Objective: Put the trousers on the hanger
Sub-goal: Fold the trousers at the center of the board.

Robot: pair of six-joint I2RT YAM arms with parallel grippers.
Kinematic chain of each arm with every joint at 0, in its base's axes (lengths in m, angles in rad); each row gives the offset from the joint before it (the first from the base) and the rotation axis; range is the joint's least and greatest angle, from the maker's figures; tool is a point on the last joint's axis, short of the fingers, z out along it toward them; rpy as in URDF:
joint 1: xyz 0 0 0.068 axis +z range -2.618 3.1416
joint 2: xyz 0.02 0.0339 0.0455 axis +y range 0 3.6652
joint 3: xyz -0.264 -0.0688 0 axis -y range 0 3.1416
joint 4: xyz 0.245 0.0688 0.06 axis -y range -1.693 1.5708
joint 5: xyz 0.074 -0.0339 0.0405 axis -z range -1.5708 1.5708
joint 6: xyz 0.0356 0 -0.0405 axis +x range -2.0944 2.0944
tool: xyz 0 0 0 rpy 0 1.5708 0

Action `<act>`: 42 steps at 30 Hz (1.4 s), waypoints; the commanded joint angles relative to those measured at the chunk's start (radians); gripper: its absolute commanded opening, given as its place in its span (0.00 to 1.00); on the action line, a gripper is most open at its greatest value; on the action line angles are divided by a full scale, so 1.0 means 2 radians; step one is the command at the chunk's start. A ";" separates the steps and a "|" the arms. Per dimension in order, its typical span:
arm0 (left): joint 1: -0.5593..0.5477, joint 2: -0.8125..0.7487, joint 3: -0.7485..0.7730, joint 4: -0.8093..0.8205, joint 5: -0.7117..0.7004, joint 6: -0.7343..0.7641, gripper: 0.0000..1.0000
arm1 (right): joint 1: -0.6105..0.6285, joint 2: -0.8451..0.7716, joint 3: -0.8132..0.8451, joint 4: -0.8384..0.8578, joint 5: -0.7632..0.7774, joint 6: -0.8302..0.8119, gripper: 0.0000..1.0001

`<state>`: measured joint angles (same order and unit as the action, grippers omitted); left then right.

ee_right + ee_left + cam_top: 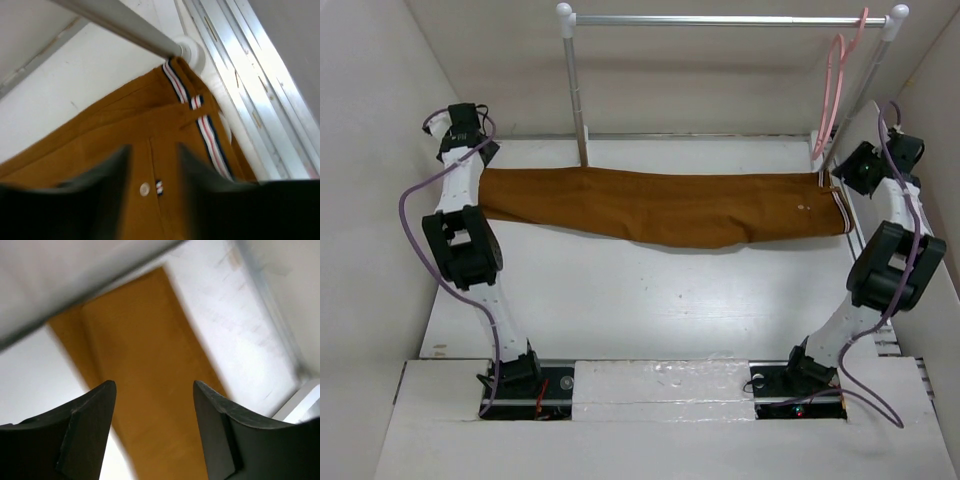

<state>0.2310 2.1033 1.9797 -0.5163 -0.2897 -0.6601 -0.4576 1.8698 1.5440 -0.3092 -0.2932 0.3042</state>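
Observation:
The rust-brown trousers [665, 205] lie flat across the far half of the table, leg ends at the left and waistband at the right. My left gripper [480, 158] hangs over the leg ends. In the left wrist view it [155, 390] is open, with the brown cloth [150, 370] below the gap. My right gripper [848, 172] is over the waistband; in its own view it [152, 155] is open and blurred above the cloth [110, 135], a button and the striped trim [210, 135]. The pink hanger [835, 85] hangs from the rail at the far right.
A silver rail [730, 20] on white posts [576, 90] spans the back of the table; its right post foot [191, 51] stands next to the waistband. White walls close in on the left, right and back. A metal track [250, 75] runs along the right edge.

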 commanded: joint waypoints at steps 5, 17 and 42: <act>0.026 -0.112 -0.251 0.060 0.091 -0.045 0.57 | 0.004 -0.184 -0.208 0.069 -0.011 -0.010 0.00; 0.023 -0.012 -0.242 0.079 0.140 -0.038 0.56 | -0.023 -0.150 -0.365 0.172 -0.114 0.004 0.85; 0.022 -0.096 -0.312 0.005 0.019 0.003 0.00 | -0.111 -0.340 -0.388 0.014 0.069 -0.019 0.00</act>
<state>0.2497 2.0197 1.4456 -0.4370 -0.1307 -0.6941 -0.5591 1.2743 0.7811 -0.1951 -0.3084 0.3523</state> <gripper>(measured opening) 0.009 0.130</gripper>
